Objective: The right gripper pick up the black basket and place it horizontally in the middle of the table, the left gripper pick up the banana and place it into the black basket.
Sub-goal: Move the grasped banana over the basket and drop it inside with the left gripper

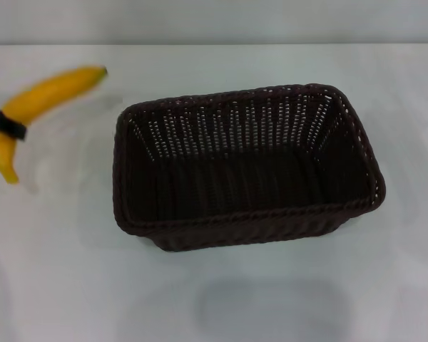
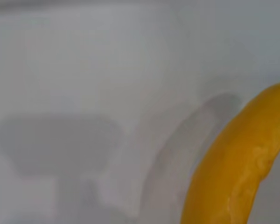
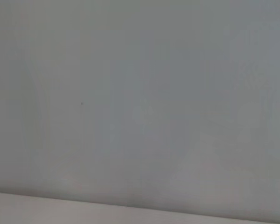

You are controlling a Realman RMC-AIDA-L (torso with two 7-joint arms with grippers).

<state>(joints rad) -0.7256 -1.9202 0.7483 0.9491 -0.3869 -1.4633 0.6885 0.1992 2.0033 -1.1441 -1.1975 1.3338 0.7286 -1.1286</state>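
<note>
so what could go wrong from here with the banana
The left gripper holds the banana near one end, so the long free end may swing or slip. It is still left of the black basket, so a low carry could hit the near rim and shift the basket.

I read the long dark brown-black rectangular woven wicker basket (image 1: 246, 167) as rough and matt: open-weave sloping sides that let light through on the far wall, and a braided rim. The curved yellow-orange banana (image 1: 39, 100) at far left looks smooth with a soft, waxy sheen; from the left wrist its skin (image 2: 240, 163) shows faint paler scuffs. The plain white counter (image 1: 285, 292) looks smooth and flat, almost matt.
</note>
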